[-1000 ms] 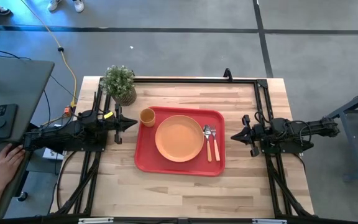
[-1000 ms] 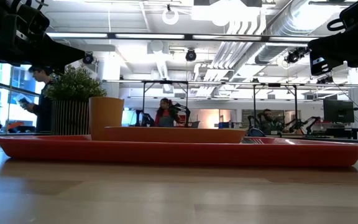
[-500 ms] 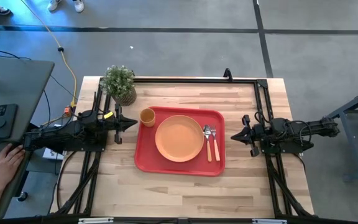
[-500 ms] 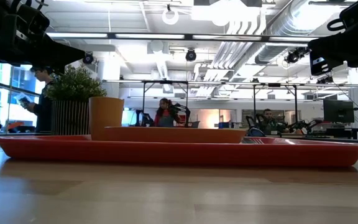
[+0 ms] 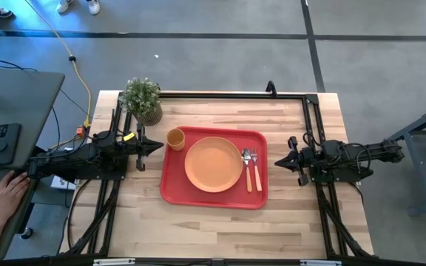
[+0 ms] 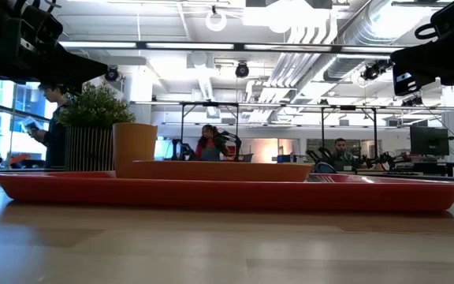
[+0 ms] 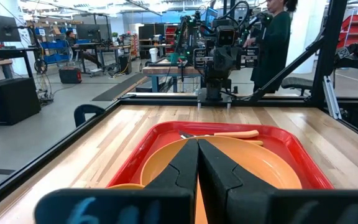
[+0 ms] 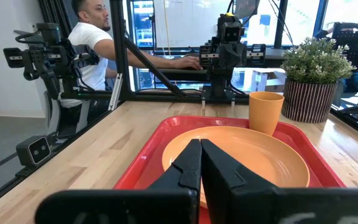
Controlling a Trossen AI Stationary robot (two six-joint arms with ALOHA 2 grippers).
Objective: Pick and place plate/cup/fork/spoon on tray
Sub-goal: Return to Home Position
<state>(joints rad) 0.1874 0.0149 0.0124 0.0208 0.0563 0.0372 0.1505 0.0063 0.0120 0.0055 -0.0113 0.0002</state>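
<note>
Status: all 4 items sit on the large flat red plastic tray [image 5: 213, 198], which lies mid wooden tabletop [image 5: 198, 225]. Round shallow orange plate [image 5: 213, 164] occupies tray centre. Small orange cylindrical cup [image 5: 175, 138] stands upright at the tray corner nearest the potted green plant [image 5: 142, 98]. Orange-handled spoon [image 5: 247, 169] w/ silver bowl and orange-handled fork [image 5: 256, 168] lie side by side, just beside the plate on the right arm's side.

Left tool [image 5: 159, 146] hovers off the tray edge near the cup, fingers together, holding nothing. Right tool [image 5: 278, 161] is parked opposite, fingers likewise pressed together, empty.

Judgement: placement appears complete; nothing left to pick. Both arms look retracted.
</note>
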